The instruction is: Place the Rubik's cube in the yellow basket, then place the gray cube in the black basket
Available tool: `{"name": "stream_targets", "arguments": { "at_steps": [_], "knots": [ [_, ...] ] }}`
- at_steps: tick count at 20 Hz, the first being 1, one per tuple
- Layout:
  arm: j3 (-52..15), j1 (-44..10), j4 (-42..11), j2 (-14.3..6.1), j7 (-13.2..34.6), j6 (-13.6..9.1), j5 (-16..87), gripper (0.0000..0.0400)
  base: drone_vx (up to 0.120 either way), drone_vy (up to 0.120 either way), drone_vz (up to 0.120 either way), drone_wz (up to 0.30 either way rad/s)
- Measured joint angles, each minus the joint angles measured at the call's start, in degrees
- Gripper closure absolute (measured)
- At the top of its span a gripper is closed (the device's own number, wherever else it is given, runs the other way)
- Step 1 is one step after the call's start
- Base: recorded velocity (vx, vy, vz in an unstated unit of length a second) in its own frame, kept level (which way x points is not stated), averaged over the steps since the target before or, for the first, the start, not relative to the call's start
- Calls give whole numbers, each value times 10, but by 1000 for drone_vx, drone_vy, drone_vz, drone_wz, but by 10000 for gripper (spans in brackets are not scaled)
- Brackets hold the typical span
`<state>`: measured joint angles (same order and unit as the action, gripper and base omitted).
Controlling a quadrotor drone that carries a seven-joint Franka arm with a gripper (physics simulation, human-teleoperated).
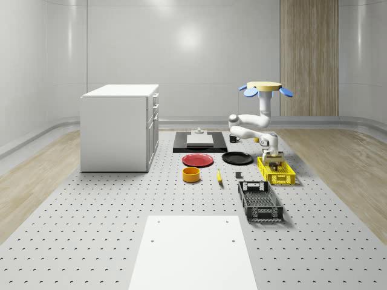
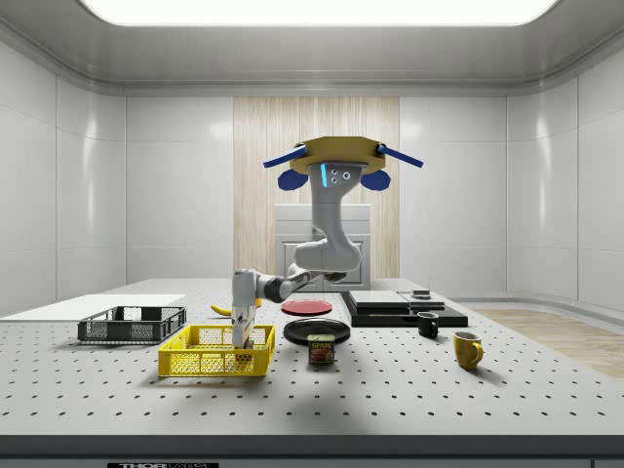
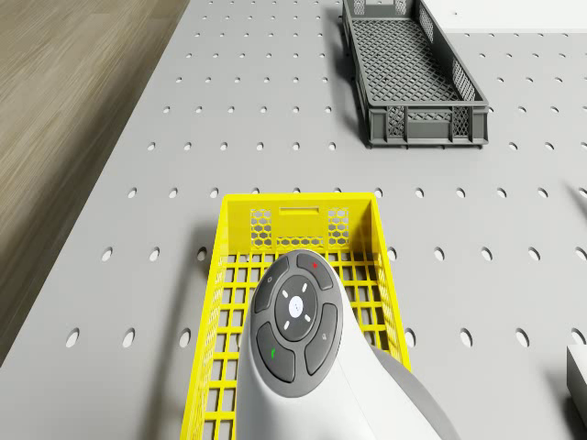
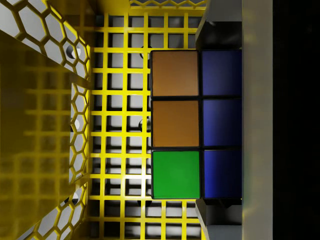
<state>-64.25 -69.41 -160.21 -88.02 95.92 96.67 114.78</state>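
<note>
Rubik's cube (image 4: pixel 195 125), a rigid, light, smooth-faced block best pinched on two flat opposite sides, sits clamped in the end effector (image 4: pixel 220 122) low inside the yellow basket (image 3: pixel 240 240), drone (image 2: pixel 336 161) hovering above at twelve o'clock.

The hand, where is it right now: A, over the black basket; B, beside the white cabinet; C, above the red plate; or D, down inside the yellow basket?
D: the hand reaches down inside the yellow basket, with the Rubik's cube over the basket's grid floor.
</note>
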Motion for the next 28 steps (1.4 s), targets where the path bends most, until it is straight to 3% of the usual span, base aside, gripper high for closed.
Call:
{"name": "stream_targets", "arguments": {
  "at_steps": [13, 21, 28],
  "knots": [
    [-81, 20, -29, 5, 4, -39, -73, 1, 0, 0, 3, 0],
    [-99, 22, -34, 4, 5, -45, -90, 0, 0, 0, 120, 0],
    [-102, 22, -34, 3, 6, -45, -93, 0, 0, -114, 23, 0]
  ]
}}
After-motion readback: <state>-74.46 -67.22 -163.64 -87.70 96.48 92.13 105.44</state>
